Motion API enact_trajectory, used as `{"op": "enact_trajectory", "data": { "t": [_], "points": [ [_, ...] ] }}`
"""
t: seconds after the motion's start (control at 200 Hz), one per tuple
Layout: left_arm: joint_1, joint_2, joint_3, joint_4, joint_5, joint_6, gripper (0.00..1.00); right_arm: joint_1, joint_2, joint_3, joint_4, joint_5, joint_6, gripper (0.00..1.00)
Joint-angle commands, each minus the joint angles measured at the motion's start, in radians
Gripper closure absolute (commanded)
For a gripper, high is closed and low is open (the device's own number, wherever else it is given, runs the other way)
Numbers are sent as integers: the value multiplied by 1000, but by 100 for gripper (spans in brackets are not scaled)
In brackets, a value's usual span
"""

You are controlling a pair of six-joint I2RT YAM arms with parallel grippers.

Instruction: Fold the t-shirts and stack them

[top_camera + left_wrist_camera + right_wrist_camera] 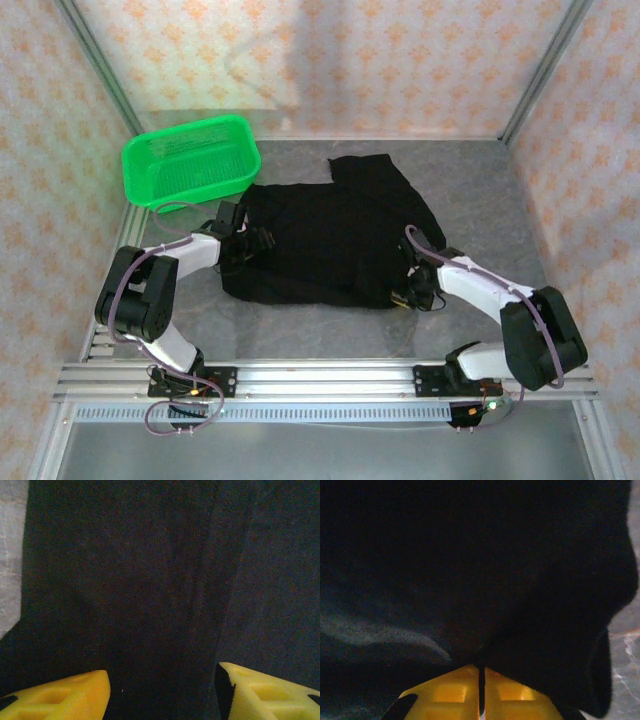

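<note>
A black t-shirt (330, 240) lies spread on the grey table, with one flap reaching toward the back. My left gripper (262, 240) rests at the shirt's left edge. In the left wrist view it (164, 690) is open, its yellow fingers (75, 697) wide apart just above the black cloth (150, 580), and a seam runs between them. My right gripper (400, 297) sits at the shirt's near right corner. In the right wrist view it (481, 680) is shut on a thin fold of the t-shirt (470, 570), and cloth drapes over the fingertips.
A bright green mesh basket (190, 160) stands at the back left, just beyond the shirt's corner. Bare grey table (500, 190) lies to the right of the shirt and along the near edge. Patterned walls enclose the back and sides.
</note>
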State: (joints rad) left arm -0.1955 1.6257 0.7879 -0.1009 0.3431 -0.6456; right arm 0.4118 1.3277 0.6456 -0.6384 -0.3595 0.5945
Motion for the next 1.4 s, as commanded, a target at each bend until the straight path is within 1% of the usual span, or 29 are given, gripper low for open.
{"op": "enact_trajectory", "data": {
  "t": [0.0, 0.08, 0.145, 0.195, 0.24, 0.26, 0.32, 0.435, 0.485, 0.555, 0.666, 0.826, 0.856, 0.946, 1.091, 1.151, 1.261, 1.396],
  "points": [
    [5, 42, -54, -74, -3, -9, 39, 3, -22, 4, -77, 39, -4, 80],
    [6, 33, -59, -76, 6, -5, 39, 3, -40, 25, -105, 68, -14, 65],
    [7, 19, -60, -80, 14, -2, 39, 3, -85, 49, -114, 93, -15, 54],
    [5, 1, -58, -83, 20, 2, 38, 1, -129, 76, -123, 113, -15, 47],
    [5, -19, -56, -84, 26, 7, 38, -5, -139, 103, -135, 126, -21, 44],
    [5, -29, -54, -88, 30, 8, 38, -10, -169, 117, -144, 133, -25, 43],
    [6, -60, -48, -97, 36, 19, 37, -37, -179, 159, -171, 142, -37, 42],
    [6, -118, -25, -123, 60, 42, 37, -123, -158, 221, -178, 106, -75, 38],
    [6, -138, -13, -137, 65, 51, 37, -164, -131, 234, -167, 81, -79, 37],
    [6, -173, 1, -156, 60, 62, 36, -211, -82, 244, -124, 7, -67, 37],
    [6, -232, 18, -184, 51, 86, 36, -229, -21, 263, -69, -71, -42, 36],
    [6, -319, 31, -207, 43, 106, 34, -245, 43, 282, -58, -17, -77, 36],
    [5, -329, 33, -215, 43, 132, 34, -258, 50, 277, -39, -19, -81, 36],
    [5, -353, 38, -240, 35, 147, 34, -288, 66, 267, 11, -31, -103, 38],
    [6, -384, 32, -273, 27, 154, 34, -297, 123, 306, -7, -20, -195, 39],
    [6, -399, 24, -281, 24, 156, 34, -298, 143, 310, 4, -29, -226, 41],
    [6, -426, 11, -301, 11, 161, 34, -298, 192, 308, 32, -88, -271, 46],
    [5, -459, 2, -330, -3, 170, 33, -298, 203, 298, 32, -70, -312, 50]
  ]
}}
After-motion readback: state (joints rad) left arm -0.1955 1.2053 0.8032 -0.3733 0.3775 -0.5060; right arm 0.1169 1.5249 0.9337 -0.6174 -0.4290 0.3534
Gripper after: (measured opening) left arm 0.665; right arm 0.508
